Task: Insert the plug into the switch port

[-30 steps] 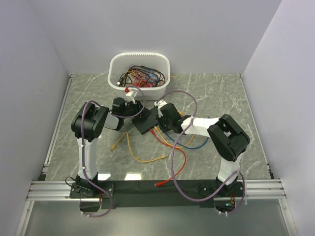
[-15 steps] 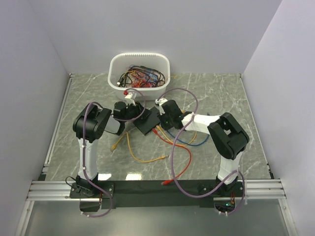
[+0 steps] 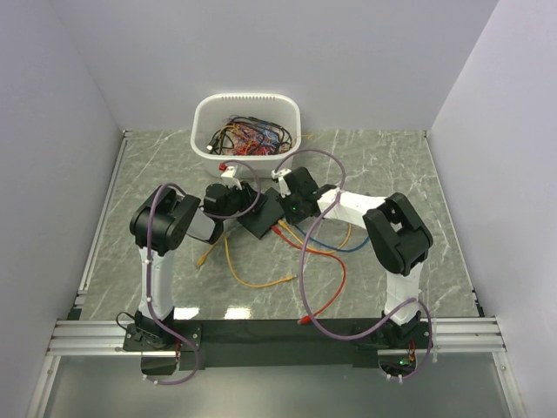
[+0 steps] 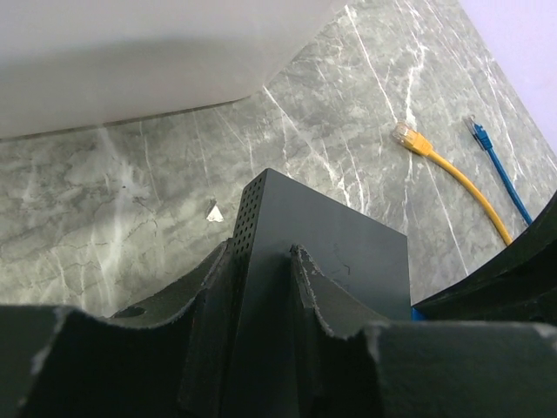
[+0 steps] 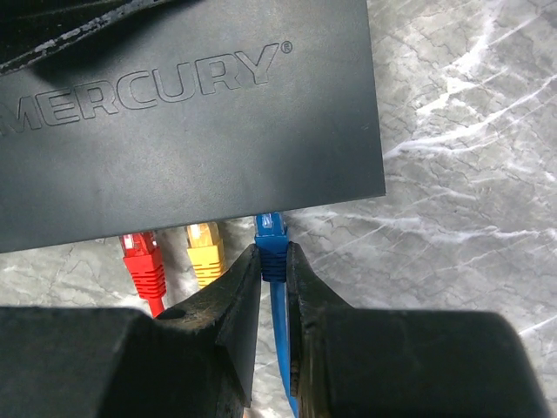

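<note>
Grey marble table (image 3: 392, 174) fills the top view, with a white tub (image 3: 202, 117) of tangled cables at upper centre. Both arms reach in to frame centre, meeting at the black switch (image 3: 261, 216), a flat matte box lying on the table just below the tub. The left gripper (image 3: 233, 197) is at the box's left side. In the left wrist view its jaws (image 4: 261, 252) are clamped on the box's near edge, one finger on each face. The right gripper (image 3: 292, 207) is at the box's right side. In the right wrist view its jaws (image 5: 272, 257) are closed on the blue plug (image 5: 271, 235), pinching its boot. The plug's nose touches the box's lower edge, at the right end of the row. The switch port itself is hidden under that edge, so depth of insertion cannot be told. A yellow plug (image 5: 204, 248) and a red plug (image 5: 142, 257) sit to its left at the same edge. Loose yellow cable (image 3: 252, 280), red cable (image 3: 335, 279) and blue cable (image 3: 348, 248) trail across the table below the box.
</note>
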### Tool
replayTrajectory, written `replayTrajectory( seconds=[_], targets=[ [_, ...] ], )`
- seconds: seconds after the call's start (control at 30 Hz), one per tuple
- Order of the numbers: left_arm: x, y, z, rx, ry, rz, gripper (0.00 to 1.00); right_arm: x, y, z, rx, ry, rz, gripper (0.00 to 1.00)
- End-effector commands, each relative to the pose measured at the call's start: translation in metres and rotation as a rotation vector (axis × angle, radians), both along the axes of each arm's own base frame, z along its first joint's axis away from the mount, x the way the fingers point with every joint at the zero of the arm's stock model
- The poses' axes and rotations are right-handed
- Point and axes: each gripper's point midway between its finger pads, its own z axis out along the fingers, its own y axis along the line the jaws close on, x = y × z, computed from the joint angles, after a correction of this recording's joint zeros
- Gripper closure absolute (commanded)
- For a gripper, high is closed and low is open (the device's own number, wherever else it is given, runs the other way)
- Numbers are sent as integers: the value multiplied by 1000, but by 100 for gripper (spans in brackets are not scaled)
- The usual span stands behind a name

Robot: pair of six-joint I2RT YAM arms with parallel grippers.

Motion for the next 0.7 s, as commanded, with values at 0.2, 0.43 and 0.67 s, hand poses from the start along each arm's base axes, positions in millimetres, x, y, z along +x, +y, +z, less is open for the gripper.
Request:
replayTrajectory(
  seconds=[0.2,0.43,0.67],
  targets=[
    [-162,-40,-101,173,573,-293,64,41,85,122,445,-405,42,100],
    [-116,-18,-87,234,525,-89,38,26,46,99,363,-352,-115,74],
    [-86,-3,-65,265,494,-2,31,5,-1,118,318,-384,-279,62]
  ],
)
